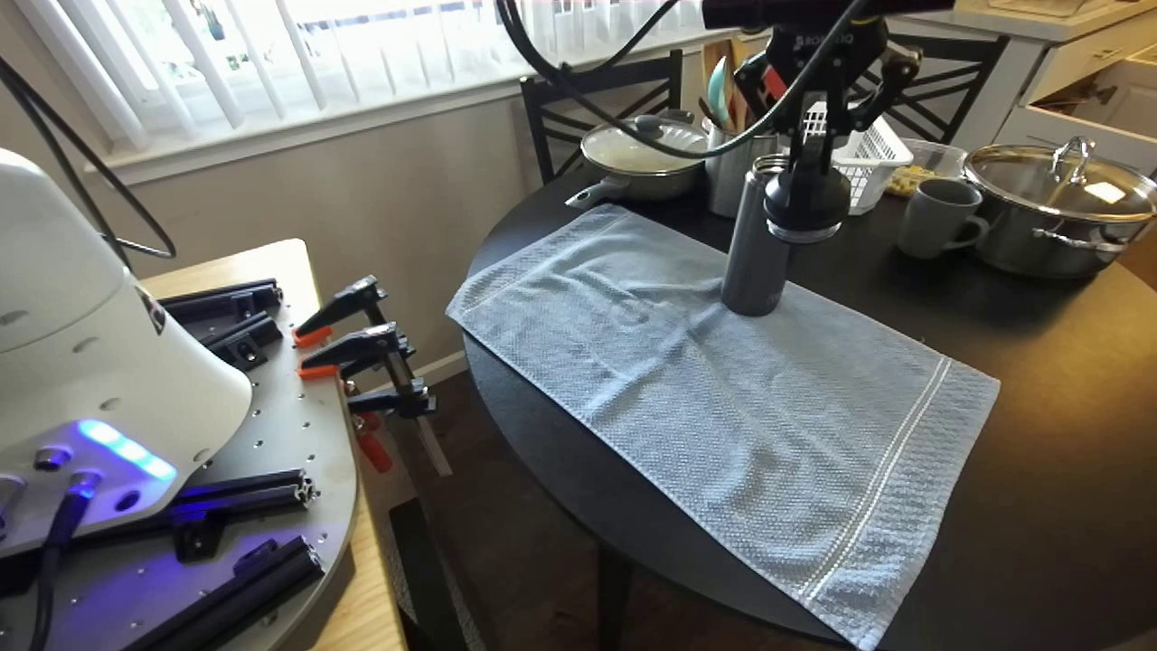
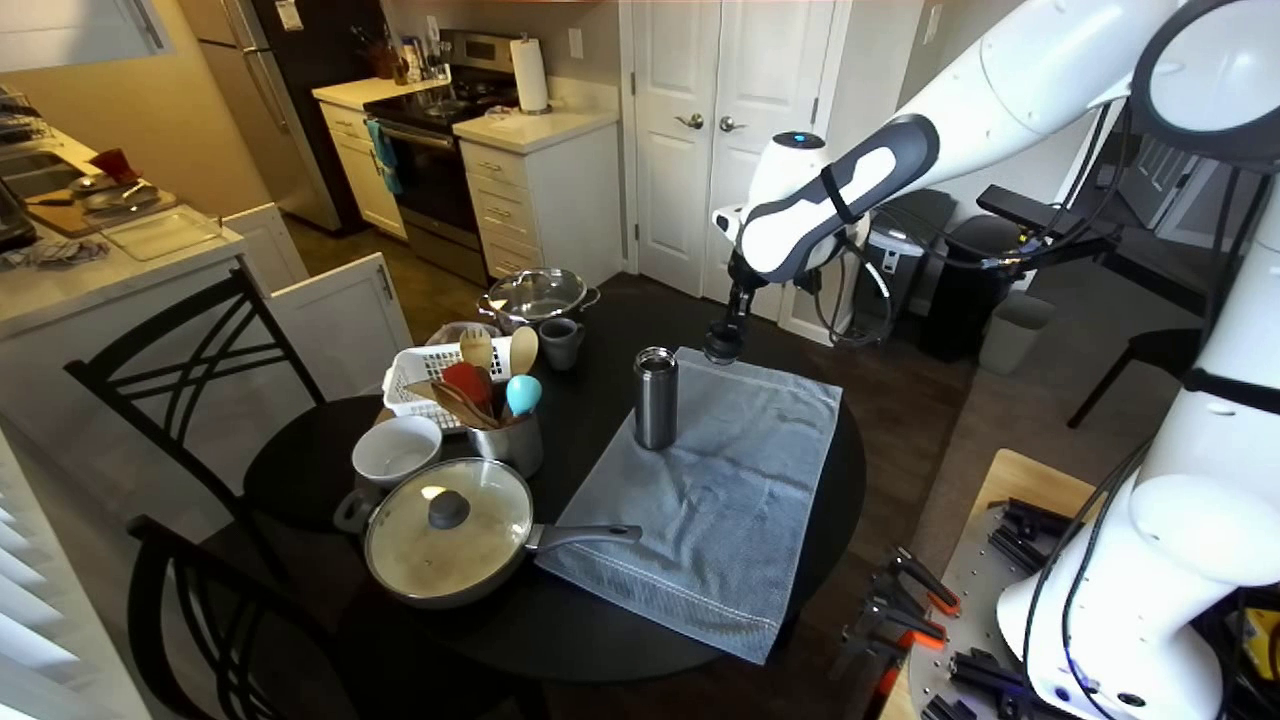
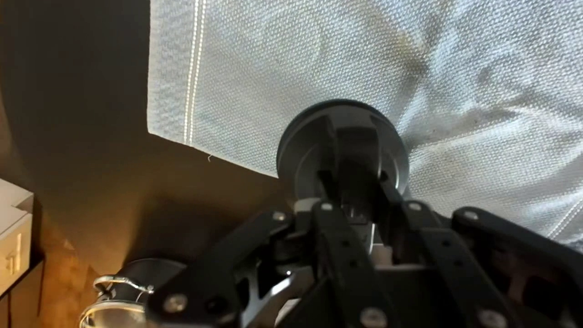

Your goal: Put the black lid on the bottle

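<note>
The dark grey bottle stands upright and uncapped on a blue-grey towel in both exterior views (image 1: 756,258) (image 2: 656,405). My gripper (image 1: 813,149) is shut on the knob-like top of the black lid (image 1: 807,203), which hangs underside down. In an exterior view, the gripper (image 2: 738,305) holds the lid (image 2: 724,343) off to one side of the bottle, apart from it, at about mouth height. In the wrist view, the lid (image 3: 298,152) sits at the tips of the gripper (image 3: 353,184) over the towel. The bottle is mostly hidden there behind the jaws.
The towel (image 1: 624,362) lies on a round black table (image 1: 1067,434). A lidded pan (image 2: 450,545), a utensil holder (image 2: 512,447), a white basket (image 1: 872,167), a grey mug (image 1: 935,217) and a glass-lidded pot (image 1: 1058,226) stand around the bottle's far side.
</note>
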`<state>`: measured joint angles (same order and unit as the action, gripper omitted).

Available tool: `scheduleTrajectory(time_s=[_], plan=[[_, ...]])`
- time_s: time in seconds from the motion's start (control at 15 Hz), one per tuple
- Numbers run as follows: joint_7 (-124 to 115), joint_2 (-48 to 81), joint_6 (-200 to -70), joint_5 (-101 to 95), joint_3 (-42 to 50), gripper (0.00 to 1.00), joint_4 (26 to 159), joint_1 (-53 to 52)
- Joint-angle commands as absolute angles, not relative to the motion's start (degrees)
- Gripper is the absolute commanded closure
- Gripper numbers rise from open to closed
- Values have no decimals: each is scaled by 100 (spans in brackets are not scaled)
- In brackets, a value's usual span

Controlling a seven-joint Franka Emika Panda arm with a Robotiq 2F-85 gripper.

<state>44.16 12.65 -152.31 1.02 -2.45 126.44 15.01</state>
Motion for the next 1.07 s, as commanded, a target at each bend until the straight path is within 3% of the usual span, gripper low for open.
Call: scheduleTrajectory(time_s=[0.0,0.47,1.0], plan=[[4266,1175,-15029,226,-139,94,12458,1286],[4251,1551,-14738,249,-239,94,11582,960],[4257,2681,-12948,283,-240,94,9566,959]])
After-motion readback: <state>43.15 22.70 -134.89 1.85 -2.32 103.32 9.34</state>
